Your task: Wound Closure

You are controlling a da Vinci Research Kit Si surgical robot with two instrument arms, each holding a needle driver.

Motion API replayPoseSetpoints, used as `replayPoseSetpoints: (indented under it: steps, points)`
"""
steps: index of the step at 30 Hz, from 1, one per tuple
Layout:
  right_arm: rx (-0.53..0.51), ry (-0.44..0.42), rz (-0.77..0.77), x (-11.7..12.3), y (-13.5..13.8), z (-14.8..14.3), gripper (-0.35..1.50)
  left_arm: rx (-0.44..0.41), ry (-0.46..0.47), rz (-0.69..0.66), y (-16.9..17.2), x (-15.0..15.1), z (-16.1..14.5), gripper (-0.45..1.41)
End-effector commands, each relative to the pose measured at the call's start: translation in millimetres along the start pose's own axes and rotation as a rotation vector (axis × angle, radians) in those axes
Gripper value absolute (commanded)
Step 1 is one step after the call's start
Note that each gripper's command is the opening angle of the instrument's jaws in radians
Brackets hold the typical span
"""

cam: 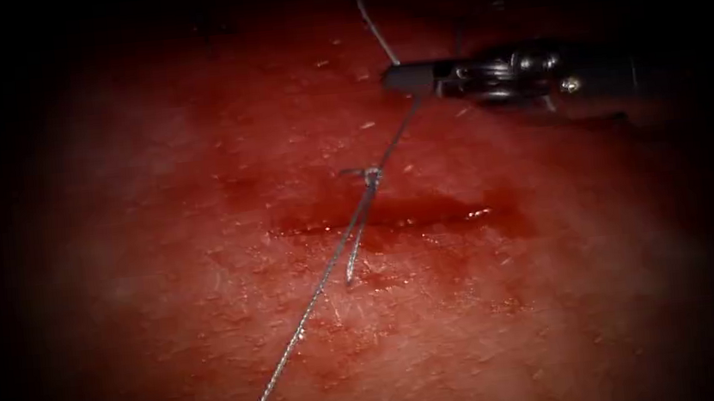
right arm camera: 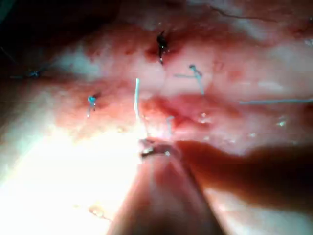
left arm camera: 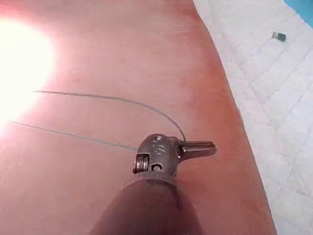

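- The right tool's (cam: 405, 78) jaws are pressed together on the thread (cam: 321, 285). They pinch it at their tip, above the cut (cam: 427, 212) in the endoscope view.
- From that pinch, one strand climbs away toward the top of the endoscope view. The other runs down and to the left to a small knot (cam: 369, 173) just above the cut.
- Below the knot the thread crosses the cut near its left end and carries on across the tissue (cam: 555, 295) toward the lower edge. A narrow loop (cam: 351, 266) hangs from the knot beside this strand and lies over the cut.
- In the right wrist view the tool tip sits just beside a pale upright strand (right arm camera: 137, 98). Short blue thread ends (right arm camera: 197, 78) and a dark stitch (right arm camera: 161, 44) stand in the tissue beyond it.
- The left tool's (left arm camera: 203, 148) jaws are closed flat against each other. A curved strand meets them at their base, so they appear to hold the thread there. A second strand passes behind the wrist.
- This tool hangs over smooth tissue, near its edge, with a white tiled pad (left arm camera: 274, 98) beyond.
- Red fluid (cam: 479, 213) glistens along the cut.
- Where the needle lies cannot be told.
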Motion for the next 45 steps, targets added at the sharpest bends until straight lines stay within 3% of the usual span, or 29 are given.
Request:
replayPoseSetpoints:
  steps: [1, 9, 11, 13, 14, 15, 16, 17, 18, 21, 22, 24, 26, 27, 30, 31, 36, 38, 42, 43, 45]
  points:
    - [0.0, 0.0, 0.005, 0.2, 0.2, 0.4, -0.35, -0.003, 0.002, 0.0, -0.4, -0.7, 0.7, -0.45]
    - [-0.032, 0.05, 0.042, 3.4, 0.2, -0.5, -0.35, -0.017, -0.012, 0.01, 0.1, -1.2, 1.1, -0.45]
    - [-0.009, 0.042, 0.041, 2.9, 0.2, -0.5, -0.35, -0.017, -0.013, 0.01, 0.2, -1.3, 1.1, -0.45]
    - [0.089, 0.019, 0.02, 1.6, -0.4, -0.7, -0.35, -0.013, -0.011, 0.011, -0.2, -1.1, 0.7, -0.45]
    - [0.127, 0.028, -0.019, 1.3, -0.7, -0.8, -0.25, -0.01, -0.011, 0.013, -0.6, -1.1, 0.4, -0.45]
    - [0.168, 0.044, -0.069, 0.9, -1.1, -1.0, 0.09, 0.009, -0.01, 0.009, -0.9, -1.0, 0.0, -0.45]
    - [0.191, 0.057, -0.119, 0.8, -1.5, -1.1, 0.57, 0.033, -0.009, 0.017, -1.2, -0.9, -0.4, -0.45]
    - [0.216, 0.092, -0.184, 0.7, -2.3, -1.3, 1.16, 0.103, -0.005, 0.053, -2.2, -0.5, -1.8, -0.45]
    - [0.238, 0.118, -0.241, 0.7, -2.9, -1.6, 1.23, 0.142, -0.011, 0.068, -2.6, -0.2, -2.6, -0.45]
    - [0.294, 0.211, -0.371, 1.1, -5.0, -3.3, 1.41, 0.369, -0.044, 0.169, -5.0, 3.0, -7.9, -0.45]
    - [0.303, 0.224, -0.394, 1.1, -5.5, -3.8, 1.43, 0.422, -0.046, 0.19, -5.5, 4.0, -9.4, -0.45]
    - [0.32, 0.238, -0.479, 0.6, -7.0, -5.5, 1.4, 0.616, -0.084, 0.226, -7.1, 7.2, -14.3, -0.45]
    - [0.331, 0.24, -0.552, -0.2, -7.8, -6.8, 1.3, 0.708, -0.128, 0.237, -8.0, 8.8, -16.9, -0.45]
    - [0.33, 0.248, -0.63, -1.1, -8.6, -8.1, 1.25, 0.801, -0.159, 0.241, -8.8, 10.4, -19.5, -0.45]
    - [0.271, 0.275, -0.743, -2.2, -9.3, -10.4, 1.08, 0.953, -0.227, 0.228, -9.8, 11.7, -23.1, -0.45]
    - [0.236, 0.285, -0.799, -2.5, -9.6, -11.9, 1.06, 1.052, -0.305, 0.21, -10.3, 11.9, -25.3, -0.45]
    - [0.162, 0.291, -0.841, -2.4, -9.8, -16.3, 1.25, 1.259, -0.448, 0.157, -10.8, 10.6, -30.8, -0.45]
    - [0.13, 0.288, -0.847, -2.9, -9.4, -18.7, 1.26, 1.383, -0.546, 0.124, -10.5, 9.5, -34.8, -0.45]
    - [0.093, 0.284, -0.853, -4.0, -8.5, -22.0, 1.28, 1.526, -0.64, 0.13, -10.3, 8.4, -39.8, -0.45]
    - [0.066, 0.274, -0.865, -4.5, -8.0, -23.7, 1.28, 1.572, -0.7, 0.147, -10.5, 7.9, -41.9, -0.45]
    - [0.043, 0.268, -0.871, -5.0, -7.8, -25.0, 1.28, 1.607, -0.732, 0.158, -11.3, 7.4, -43.5, -0.45]
